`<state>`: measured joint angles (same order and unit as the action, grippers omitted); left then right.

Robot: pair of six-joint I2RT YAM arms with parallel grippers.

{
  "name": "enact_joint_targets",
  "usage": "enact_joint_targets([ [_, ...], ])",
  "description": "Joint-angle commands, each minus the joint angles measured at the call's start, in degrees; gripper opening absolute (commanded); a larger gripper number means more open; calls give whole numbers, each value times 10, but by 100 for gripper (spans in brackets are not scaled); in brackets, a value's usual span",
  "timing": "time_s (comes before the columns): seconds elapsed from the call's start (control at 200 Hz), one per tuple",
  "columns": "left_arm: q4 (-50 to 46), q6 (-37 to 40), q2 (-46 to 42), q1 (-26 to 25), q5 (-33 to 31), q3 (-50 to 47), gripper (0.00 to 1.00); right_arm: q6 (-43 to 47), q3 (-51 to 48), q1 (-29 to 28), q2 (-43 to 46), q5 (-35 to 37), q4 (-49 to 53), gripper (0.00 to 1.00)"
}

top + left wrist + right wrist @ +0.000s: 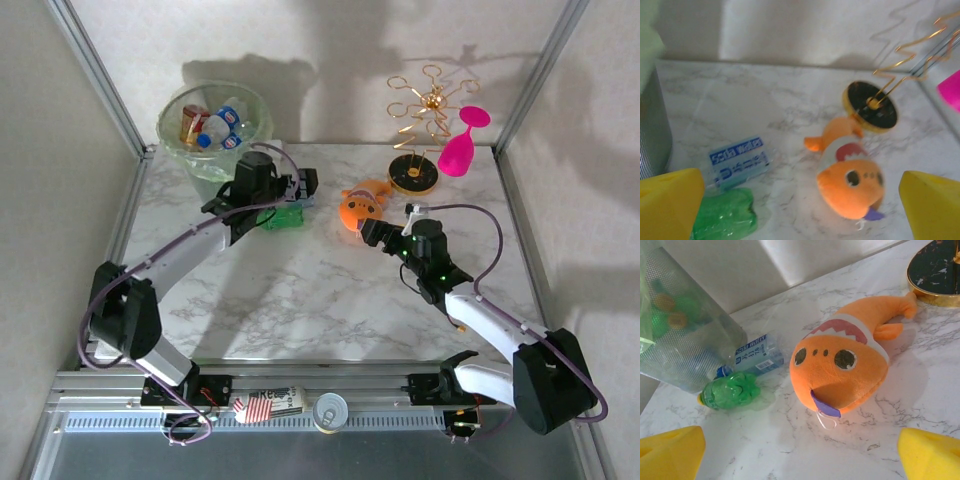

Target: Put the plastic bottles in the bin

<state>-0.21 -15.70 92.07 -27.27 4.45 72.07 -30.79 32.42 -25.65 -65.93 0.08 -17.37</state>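
**A:** Nearest are the yellow pads [670, 205] of the left gripper [800, 210], spread wide with nothing between them.

**B:** Where are the bottles?

**A:** Two lie on the table [300, 300]. From the left wrist, the green bottle [725, 217] is at 7 o'clock, just beside the left pad. The clear bottle [737, 160] is just beyond it, its long axis running about 8 to 2. Others are already in the bin [214, 168].

**B:** Which arm is nearer?

**A:** The left, I'd say. From above, the green one sits just at 6 o'clock of that gripper, and the bin is at 10 o'clock of it.

**B:** What about the right gripper [372, 232]?

**A:** It is also wide open and empty. The fish [362, 205] lies between it and the bottles, which are off at its 10 o'clock.

**B:** So what has to happen?

**A:** The left gripper would need to drop and shift toward 7 to straddle the green bottle.
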Motion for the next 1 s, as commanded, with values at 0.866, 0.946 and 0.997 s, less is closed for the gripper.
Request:
enact_joint_targets([
  [0.866, -86, 48, 219, 15, -44, 68, 100, 20, -3, 8, 12, -57, 6, 99],
  [0.946, -91, 38, 212, 15, -27, 59, 100, 19, -5, 8, 12, -57, 3, 99],
  [0.997, -95, 30, 206, 15, -11, 52, 100, 19, -5, 8, 11, -57, 1, 99],
])
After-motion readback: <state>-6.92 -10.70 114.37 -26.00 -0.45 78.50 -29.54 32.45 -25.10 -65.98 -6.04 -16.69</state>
